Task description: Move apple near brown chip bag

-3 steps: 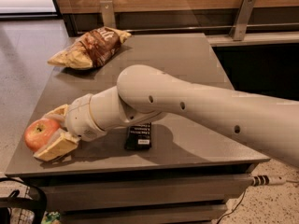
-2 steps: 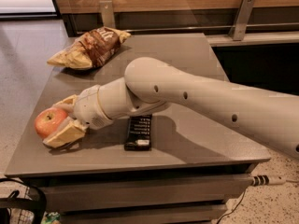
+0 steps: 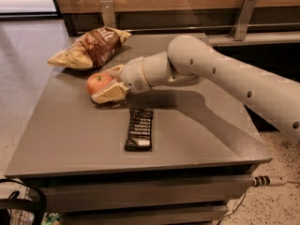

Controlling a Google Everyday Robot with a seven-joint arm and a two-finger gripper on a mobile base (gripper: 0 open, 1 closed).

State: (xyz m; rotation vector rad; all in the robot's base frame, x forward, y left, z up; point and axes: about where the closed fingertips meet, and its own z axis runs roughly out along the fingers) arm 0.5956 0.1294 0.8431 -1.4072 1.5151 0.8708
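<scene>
My tool (image 3: 104,84) is closed on the apple (image 3: 97,82), with 1 finger (image 3: 111,93) under its near side and the other mostly hidden behind its top. The apple sits at about 5 o'clock from the brown chip bag (image 3: 89,48), near it but apart from it, toward the far left part of the table (image 3: 201,130).

I judge the apple firm and fairly heavy for its size, with a smooth waxy skin that could slip on the pads. Being round, it will roll if I let go on a tilt. The widest middle is the place to hold it, and that is roughly where I have it. Too hard a squeeze could bruise it.

I cannot tell whether the apple rests on the table or hangs just above it, because my finger and its shadow cover the underside. The stem end is hidden too. My arm (image 3: 225,78) is cut off at 3 o'clock. A black bar (image 3: 139,129) lies at 5 o'clock from the apple, well clear.
</scene>
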